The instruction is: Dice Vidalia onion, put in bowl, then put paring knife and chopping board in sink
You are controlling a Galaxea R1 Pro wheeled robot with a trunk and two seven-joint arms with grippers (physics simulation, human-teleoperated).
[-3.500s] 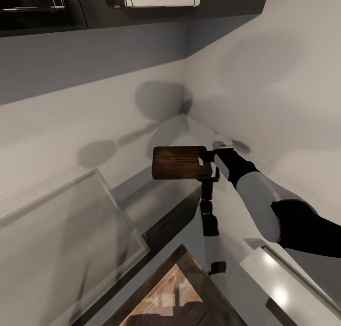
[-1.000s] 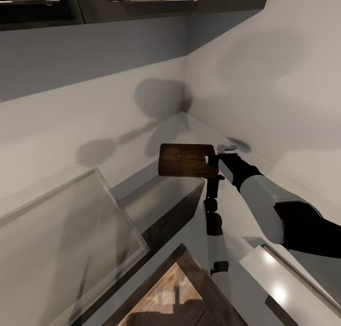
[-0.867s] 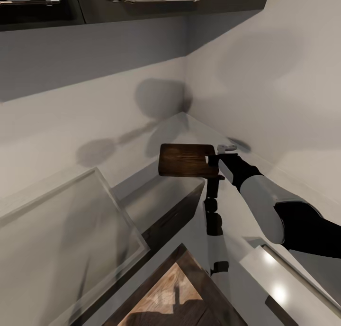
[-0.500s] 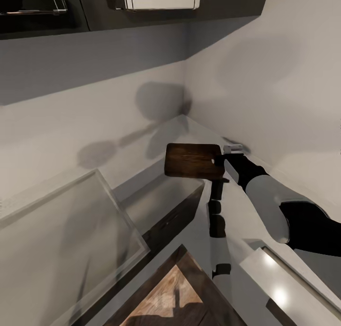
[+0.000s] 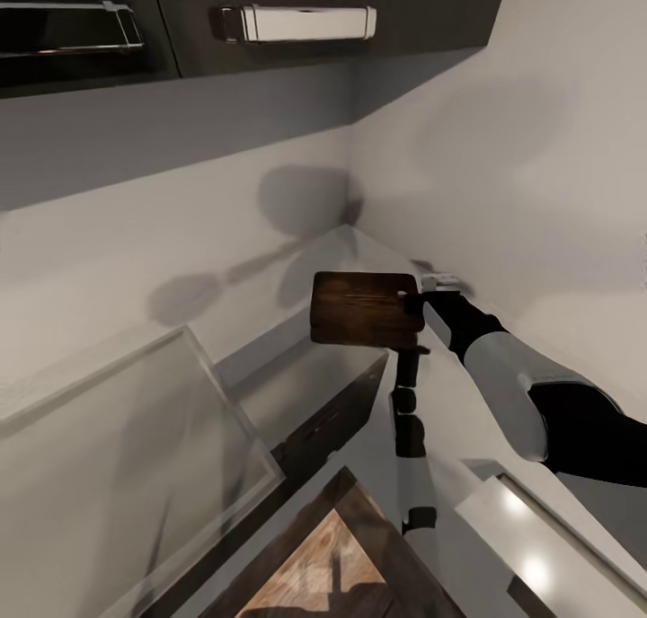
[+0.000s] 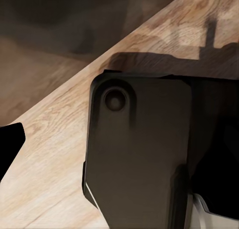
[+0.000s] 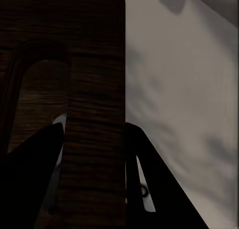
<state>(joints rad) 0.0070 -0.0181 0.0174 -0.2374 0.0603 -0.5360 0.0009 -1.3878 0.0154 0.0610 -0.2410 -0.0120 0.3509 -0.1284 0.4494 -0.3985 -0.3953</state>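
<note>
Nearest, the left end effector (image 6: 10,149) hangs over the wooden floor (image 6: 55,154); how its jaws stand I cannot tell. Farther out, the right end effector (image 5: 415,308) clamps the chopping board (image 5: 364,308) by its handle end, level above the grey desk (image 5: 296,384), near the wall corner.

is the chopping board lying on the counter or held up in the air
Held up: the right gripper clamps the chopping board at its handle end, roughly level above the counter.
</note>
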